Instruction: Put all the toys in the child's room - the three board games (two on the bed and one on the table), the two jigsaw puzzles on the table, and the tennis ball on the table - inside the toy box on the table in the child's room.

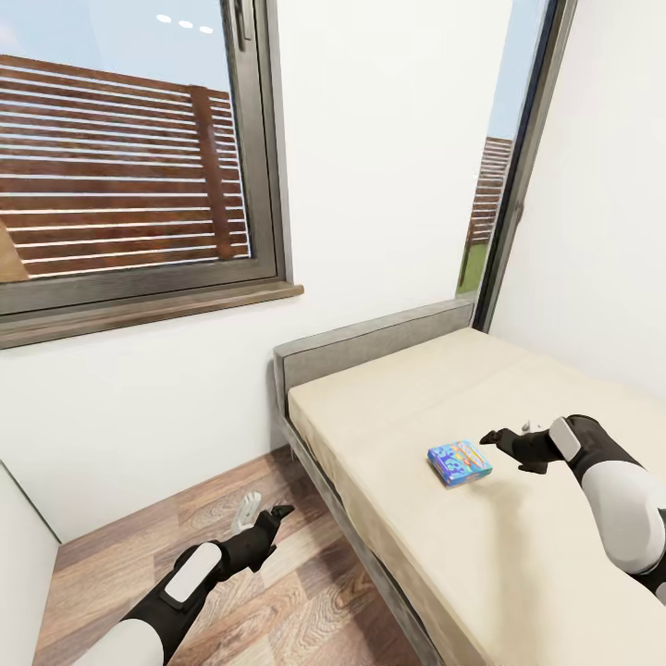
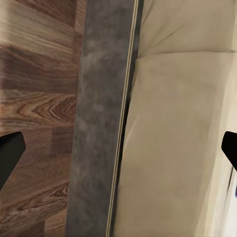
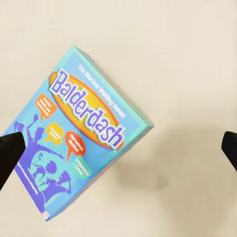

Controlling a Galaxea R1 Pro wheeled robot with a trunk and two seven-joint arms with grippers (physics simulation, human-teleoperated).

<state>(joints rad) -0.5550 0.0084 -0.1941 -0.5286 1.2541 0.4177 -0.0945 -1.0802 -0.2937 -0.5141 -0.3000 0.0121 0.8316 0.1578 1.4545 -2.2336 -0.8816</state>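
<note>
A small blue board game (image 1: 460, 462) lies flat on the beige bed (image 1: 518, 555). Its lid reads "Balderdash" in the right wrist view (image 3: 81, 140). My right gripper (image 1: 499, 438) hovers just right of and above the box, open, with the box partly between its dark fingertips (image 3: 11, 153) and nothing held. My left gripper (image 1: 266, 511) hangs open over the wooden floor beside the bed, holding nothing. In the left wrist view my left gripper (image 2: 118, 150) looks down on the bed's grey side rail (image 2: 101, 128). The toy box, table, jigsaw puzzles and tennis ball are out of view.
The bed has a grey headboard (image 1: 370, 344) against a white wall. A large window (image 1: 129, 157) with a wooden sill is at the left and a narrow one (image 1: 504, 176) sits in the corner. Wooden floor (image 1: 277, 592) runs along the bed's left side.
</note>
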